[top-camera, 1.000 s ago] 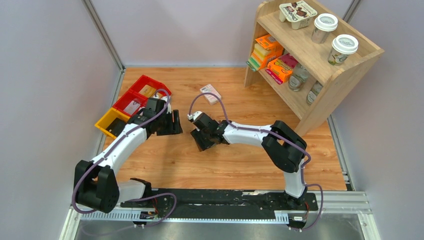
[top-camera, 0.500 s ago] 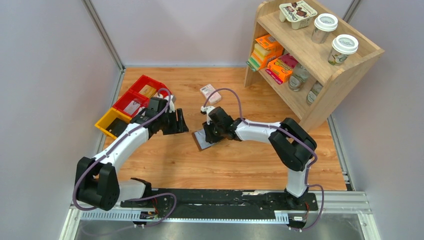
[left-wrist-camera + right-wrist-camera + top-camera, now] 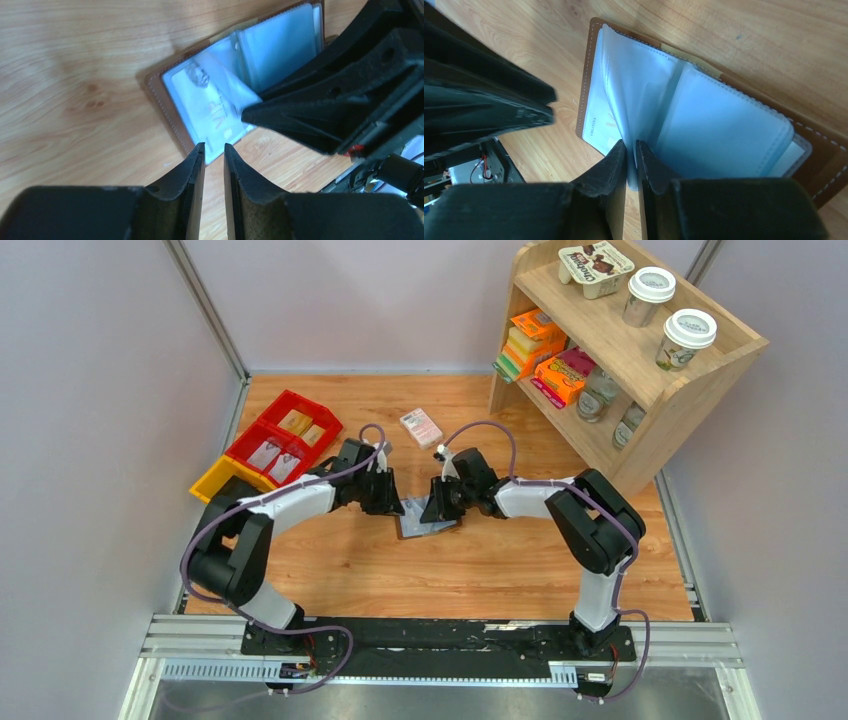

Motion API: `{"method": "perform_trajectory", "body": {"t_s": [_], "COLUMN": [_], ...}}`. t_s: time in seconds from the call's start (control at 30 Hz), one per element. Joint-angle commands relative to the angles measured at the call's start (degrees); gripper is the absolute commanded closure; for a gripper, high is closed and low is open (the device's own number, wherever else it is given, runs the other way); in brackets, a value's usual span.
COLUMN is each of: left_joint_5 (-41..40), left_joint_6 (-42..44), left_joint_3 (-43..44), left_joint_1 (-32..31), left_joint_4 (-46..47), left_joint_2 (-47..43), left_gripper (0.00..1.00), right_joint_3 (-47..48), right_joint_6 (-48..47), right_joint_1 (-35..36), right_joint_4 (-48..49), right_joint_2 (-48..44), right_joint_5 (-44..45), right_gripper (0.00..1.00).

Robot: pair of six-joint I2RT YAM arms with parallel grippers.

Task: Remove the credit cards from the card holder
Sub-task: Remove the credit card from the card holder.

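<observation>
On the desk (image 3: 480, 560), the open card holder (image 3: 425, 520) has a sleeve (image 3: 624, 95) pinched aside by the right end effector (image 3: 631, 150), likely baring a credit card (image 3: 210, 107) for the narrowly parted left end effector (image 3: 214, 150).

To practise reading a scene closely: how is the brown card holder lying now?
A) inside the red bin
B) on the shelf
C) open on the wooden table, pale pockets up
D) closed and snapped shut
C: the card holder lies spread open on the table, pale blue pockets up in both wrist views.
</observation>
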Motion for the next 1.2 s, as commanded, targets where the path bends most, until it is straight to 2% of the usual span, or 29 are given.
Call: {"method": "perform_trajectory", "body": {"t_s": [0.0,0.13,0.33,0.57,0.8,0.83,0.97,1.03,1.1,1.17], "left_joint_5": [1.42,1.33,-1.92,-4.91,-5.09,-5.26,-5.09,-4.83,-4.65,-4.21], "left_joint_6": [-0.92,-1.10,-1.27,-1.36,-1.01,-0.92,-0.75,-0.57,-0.57,-0.48], "left_joint_3": [3.78,4.49,3.44,-0.43,-1.49,-1.40,-0.96,-0.70,-0.52,-0.43], "left_joint_1": [-2.03,-2.74,-2.92,-2.91,-2.92,-3.00,-3.00,-3.09,-3.09,-3.00], "left_joint_4": [6.10,7.34,3.12,1.80,1.45,1.27,0.92,0.83,0.92,1.09], "left_joint_2": [4.97,9.71,11.92,11.74,10.87,10.69,10.08,9.72,9.63,9.55], "left_gripper": [0.72,0.74,0.77,0.79,0.80,0.81,0.81,0.81,0.81,0.81], "right_joint_3": [-1.08,-1.26,-1.96,-2.75,-2.84,-2.84,-2.84,-3.36,-3.98,-2.76], "right_joint_6": [2.42,2.60,2.60,2.51,6.54,7.25,8.40,6.65,4.45,3.13], "right_joint_1": [-0.14,-0.14,-0.14,0.04,0.65,0.65,0.91,1.53,1.71,1.62], "right_joint_4": [2.76,2.93,1.71,-4.09,-15.41,-17.70,-23.52,-21.43,-16.43,-14.04], "right_joint_2": [-0.35,-0.52,-3.24,-9.74,-12.82,-13.26,-17.99,-21.94,-25.12,-26.18], "right_joint_5": [-2.94,-2.94,0.56,13.56,26.40,30.94,37.66,36.53,31.36,27.40], "right_gripper": [0.83,0.83,0.83,0.78,0.76,0.75,0.68,0.61,0.53,0.52]}}
